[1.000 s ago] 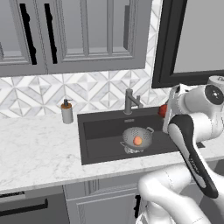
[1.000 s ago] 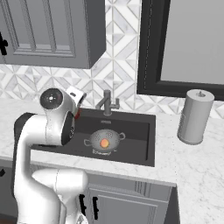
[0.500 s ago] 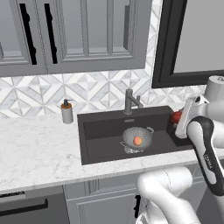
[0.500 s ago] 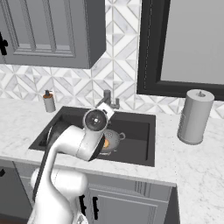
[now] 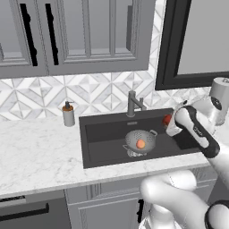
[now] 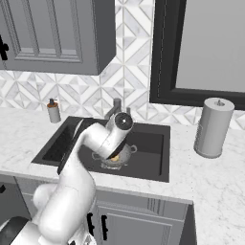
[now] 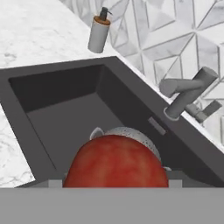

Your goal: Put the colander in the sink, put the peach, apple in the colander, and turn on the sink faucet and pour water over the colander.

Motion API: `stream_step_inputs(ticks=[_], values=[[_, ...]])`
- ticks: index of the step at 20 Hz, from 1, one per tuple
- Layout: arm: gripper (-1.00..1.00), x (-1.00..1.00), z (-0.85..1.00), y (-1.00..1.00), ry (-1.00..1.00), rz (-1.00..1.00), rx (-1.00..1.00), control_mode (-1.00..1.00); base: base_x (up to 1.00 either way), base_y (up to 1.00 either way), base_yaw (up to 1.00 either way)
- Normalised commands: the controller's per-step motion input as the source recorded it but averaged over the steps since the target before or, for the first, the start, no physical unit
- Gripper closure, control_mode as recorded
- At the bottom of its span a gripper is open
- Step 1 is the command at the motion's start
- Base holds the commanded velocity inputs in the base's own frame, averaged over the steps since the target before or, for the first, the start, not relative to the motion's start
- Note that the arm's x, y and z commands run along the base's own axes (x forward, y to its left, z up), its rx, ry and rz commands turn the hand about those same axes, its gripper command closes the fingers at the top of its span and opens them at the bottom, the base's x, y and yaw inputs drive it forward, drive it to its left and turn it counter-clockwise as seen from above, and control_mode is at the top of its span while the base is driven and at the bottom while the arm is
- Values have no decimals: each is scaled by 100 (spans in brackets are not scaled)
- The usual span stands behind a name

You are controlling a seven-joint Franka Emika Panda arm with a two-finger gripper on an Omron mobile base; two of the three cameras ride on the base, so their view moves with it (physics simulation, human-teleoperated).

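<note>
White-and-grey marble desk stretches across the kitchen, and sunk into it is the big dark grey sink, a deep rectangular basin. From the right base view that same sink sits between the soap pump on the left and a grey paper towel roll standing well off to the right on the desk.

Down in the basin, there's the colander, silver and dotted with holes, resting upright on the sink floor about at the middle. In the hand view its rim peeks out just beyond the fruit in front. Inside the colander lies the peach, pale orange, sitting low in the bowl.

At the back edge of the sink stands the sink faucet, dark grey, its spout angled to one side.

Now the arm: the jaws hang over the right part of the sink, above and to the right of the colander. And they've got the apple, dark red, clamped between them with the fingers standing wide around it. The hand view confirms it: the apple bulges right up close at the bottom, with the colander directly behind.

The soap pump bottle stands on the desk just left of the sink.
</note>
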Motion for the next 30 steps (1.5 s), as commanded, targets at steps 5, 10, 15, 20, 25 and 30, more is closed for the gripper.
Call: stream_step_inputs(ticks=[5, 10, 15, 20, 25, 30], values=[[100, 72, -46, -18, 33, 25, 7, -100, 0, 0, 0], [100, 60, -53, -24, 7, 22, 17, -100, 0, 0, 0], [100, 48, -61, 3, 0, 14, 9, -100, 0, 0, 0], [100, 17, -65, 12, 0, 4, 1, -100, 0, 0, 0], [100, 0, -59, 18, 0, 0, 0, -100, 0, 0, 0], [100, 0, -15, 26, -2, 0, 0, -100, 0, 0, 0]])
